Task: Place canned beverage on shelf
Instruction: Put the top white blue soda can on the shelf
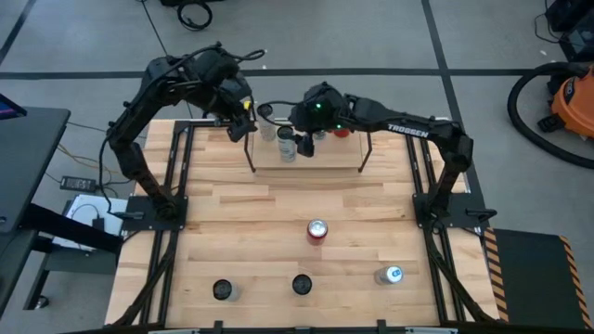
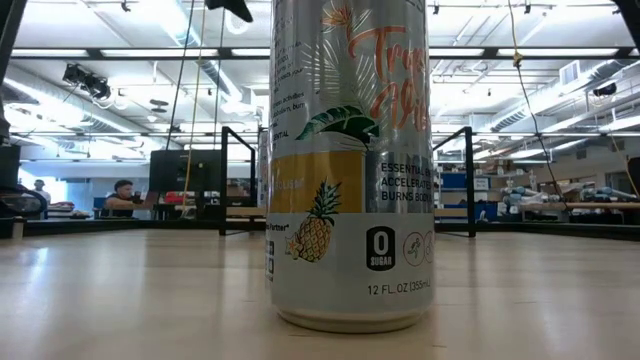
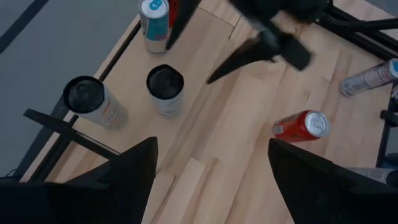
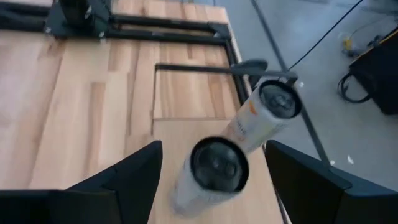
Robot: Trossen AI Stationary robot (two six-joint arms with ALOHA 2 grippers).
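Partly done — several cans [image 1: 286, 145] stand on the shelf [image 1: 320, 160], four remain on the table [image 1: 241, 213] (one red [image 1: 317, 230]); right gripper [image 1: 304, 141] open over the shelf, left gripper [image 1: 243, 121] open — idle.

A vacuum cleaner [image 1: 566, 97] with an orange body is seen on the grey floor [image 1: 93, 37] beside the wooden surface [image 1: 241, 218]. A coiled black cable [image 1: 193, 13] lies on the floor beyond it. In the low view, a seated person [image 2: 123, 196] is visible at a distant desk.
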